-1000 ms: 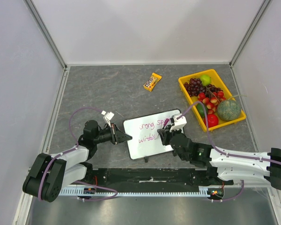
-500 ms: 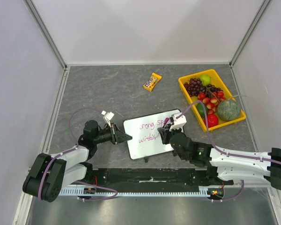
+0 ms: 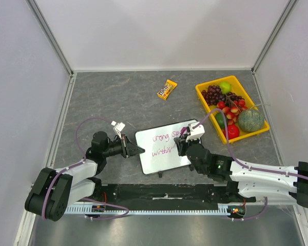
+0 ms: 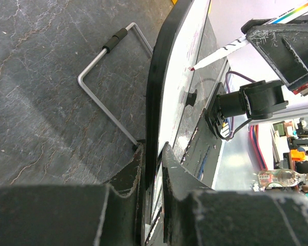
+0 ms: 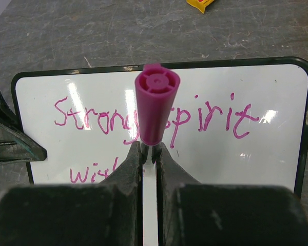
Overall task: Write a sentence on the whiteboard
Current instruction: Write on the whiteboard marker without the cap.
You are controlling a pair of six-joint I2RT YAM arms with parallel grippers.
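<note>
- Two grippers, both clenched: my left gripper [image 4: 153,154] pinches the left rim of the whiteboard [image 3: 167,156], and my right gripper [image 5: 148,151] grasps a magenta marker [image 5: 156,110] by its barrel, tip down toward the board.
- Board stands propped at a tilt on the worktop [image 3: 118,97] just ahead of my bases, between the two arms, a little askew. A wire stand [image 4: 116,38] sticks out from its underside on my left.
- Sentence [image 5: 92,115] reads "Strong spirit" on the upper line; a second line beginning "With" sits below it, partly hidden behind my right fingers [image 5: 131,166].
- My judgement on handling: the board looks light, stiff and slick, so it would skate under pen pressure unless pinned. The thin black rim is the place to hold; pads on the white face would smear wet ink.
- Marker looks smooth and slim and could twist in the pinch; a hold low on the barrel gives steadier strokes.
- Farther off, a candy packet [image 3: 167,89] lies alone, and a yellow tray [image 3: 215,80] of fruit sits at far right, well apart from the board.
</note>
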